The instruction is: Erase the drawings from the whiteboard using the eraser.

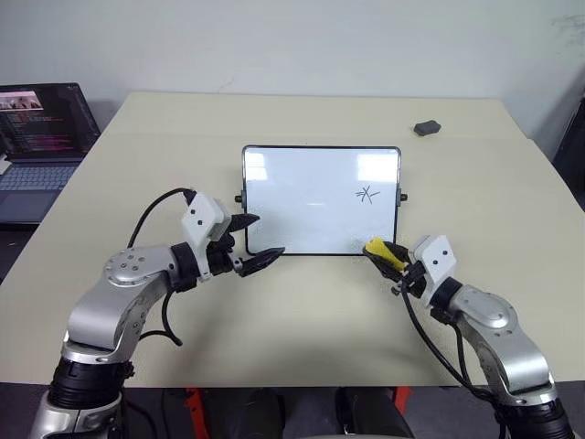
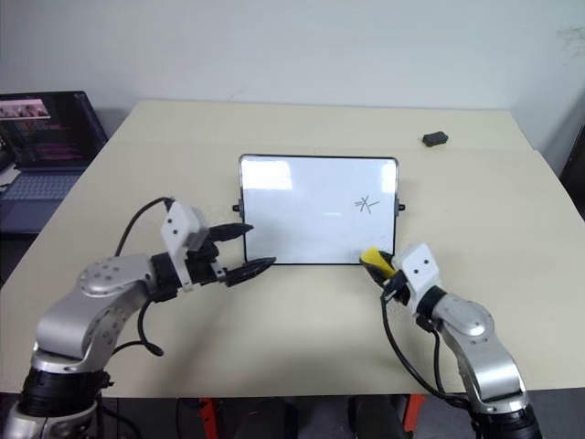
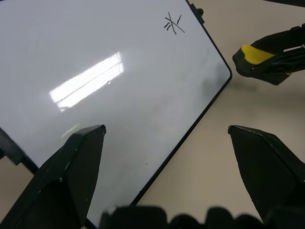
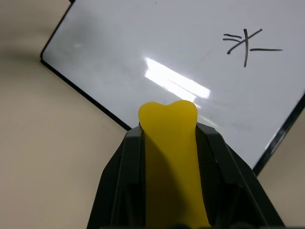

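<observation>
Evidently soft, the eraser [image 4: 170,157] bulges where the right gripper's [image 1: 388,255] fingers clench its middle, poised at the whiteboard's [image 1: 302,197] near right corner. One drawing [image 1: 367,194] remains; the left gripper [image 1: 258,240] gapes beside the glossy, likely slippery board on the counter [image 1: 302,320].

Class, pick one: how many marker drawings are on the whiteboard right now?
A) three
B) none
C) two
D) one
D: a single scribble shows on the whiteboard, toward its right side; the rest of the white surface is bare.
</observation>
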Robot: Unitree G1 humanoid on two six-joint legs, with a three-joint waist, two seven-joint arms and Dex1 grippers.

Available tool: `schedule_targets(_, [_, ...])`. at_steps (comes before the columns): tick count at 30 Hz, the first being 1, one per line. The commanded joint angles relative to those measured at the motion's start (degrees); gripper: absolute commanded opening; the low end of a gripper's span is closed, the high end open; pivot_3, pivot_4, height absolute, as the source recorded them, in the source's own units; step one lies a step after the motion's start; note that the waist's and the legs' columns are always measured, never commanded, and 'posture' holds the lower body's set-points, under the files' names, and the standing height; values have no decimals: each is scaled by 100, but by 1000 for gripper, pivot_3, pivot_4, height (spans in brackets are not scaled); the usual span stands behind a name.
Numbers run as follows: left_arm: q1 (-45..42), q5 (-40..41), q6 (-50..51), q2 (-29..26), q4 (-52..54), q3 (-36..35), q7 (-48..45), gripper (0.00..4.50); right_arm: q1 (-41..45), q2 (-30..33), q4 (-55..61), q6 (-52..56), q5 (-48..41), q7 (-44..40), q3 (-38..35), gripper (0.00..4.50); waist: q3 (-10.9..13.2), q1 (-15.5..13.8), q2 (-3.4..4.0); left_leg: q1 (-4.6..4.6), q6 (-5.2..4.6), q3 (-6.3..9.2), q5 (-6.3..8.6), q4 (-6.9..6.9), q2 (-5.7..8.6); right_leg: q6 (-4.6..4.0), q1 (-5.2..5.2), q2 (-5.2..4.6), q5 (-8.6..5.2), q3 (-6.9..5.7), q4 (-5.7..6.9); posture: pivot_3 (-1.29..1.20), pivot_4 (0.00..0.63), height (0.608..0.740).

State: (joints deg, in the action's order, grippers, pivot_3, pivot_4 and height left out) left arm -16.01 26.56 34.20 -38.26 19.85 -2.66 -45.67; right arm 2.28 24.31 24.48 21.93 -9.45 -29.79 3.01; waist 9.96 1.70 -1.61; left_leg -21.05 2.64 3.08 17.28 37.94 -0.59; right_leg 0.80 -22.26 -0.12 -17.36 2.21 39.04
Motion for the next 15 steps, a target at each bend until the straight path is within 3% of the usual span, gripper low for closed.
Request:
schedule_targets(1, [-285, -67, -277, 119, -14, 132, -55, 4500, 107, 31, 58, -498, 291, 210, -109, 1084, 0, 0, 0, 0, 0, 0, 0, 1, 1, 0, 1, 0, 0, 0, 0, 0, 150, 740])
schedule_targets(8, [-735, -103, -562, 287, -254, 389, -319, 4500, 640, -335, -423, -1150, 652, 748, -79, 1084, 0, 14, 0, 1, 1, -4, 0, 1, 1, 0, 0, 3, 0, 4, 1, 0, 150, 740])
schedule_targets(15, [-894, -223, -726, 313, -494, 482, -456, 4500, 2016, -514, -2013, -2022, 1222, 1254, -15, 1069, 0, 12, 0, 5, 1, -10, -1, 2, 1, -1, 0, 4, 1, 7, 4, 0, 150, 740])
